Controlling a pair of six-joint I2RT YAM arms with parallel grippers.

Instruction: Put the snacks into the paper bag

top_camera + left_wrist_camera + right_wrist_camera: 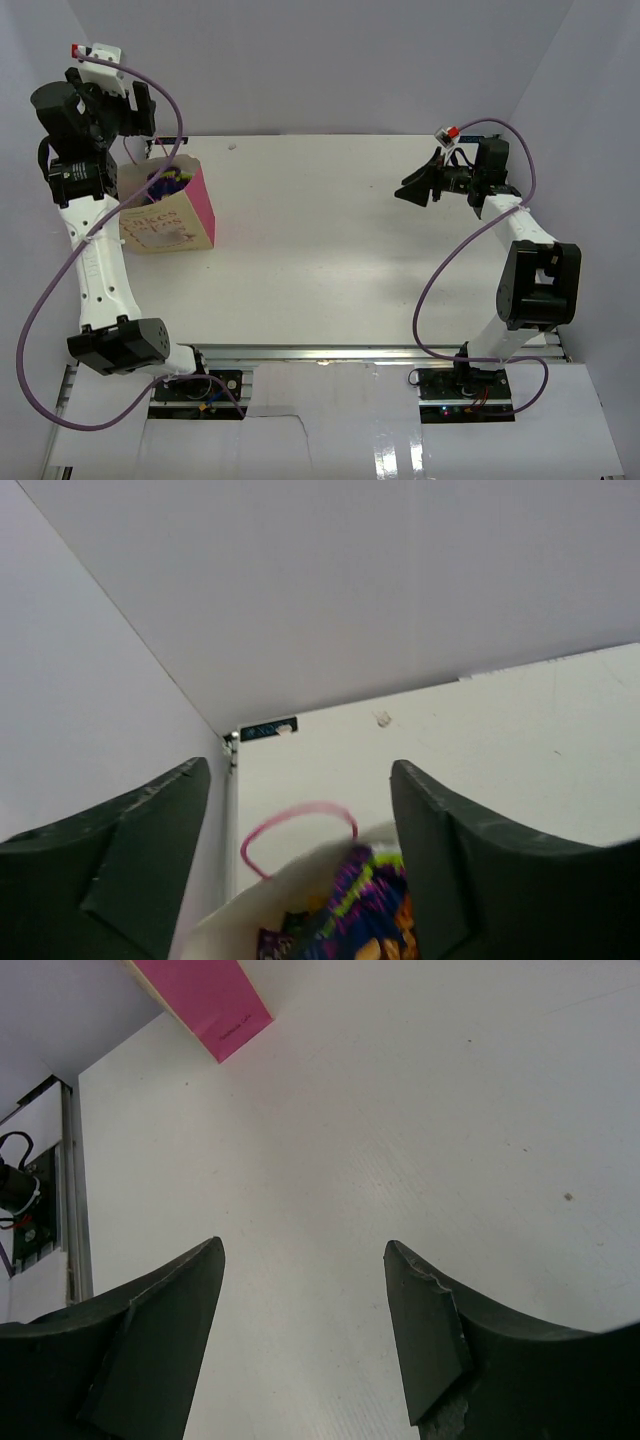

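Note:
The paper bag (165,222) stands upright at the table's left, beige front with pale print and a pink side panel. Its top is open and a crinkly dark blue snack bag (168,181) pokes out of it. My left gripper (142,110) is open and empty, raised above the bag. In the left wrist view the blue snack bag (375,910) and a dark purple-brown packet (272,944) lie inside the bag, under a pink cord handle (298,825). My right gripper (415,189) is open and empty, above bare table at the right. The yellow packets are not in view.
White walls enclose the table on the left, back and right. The bag's pink side (208,998) shows at the top of the right wrist view. The arm bases and cables sit at the near edge (320,360).

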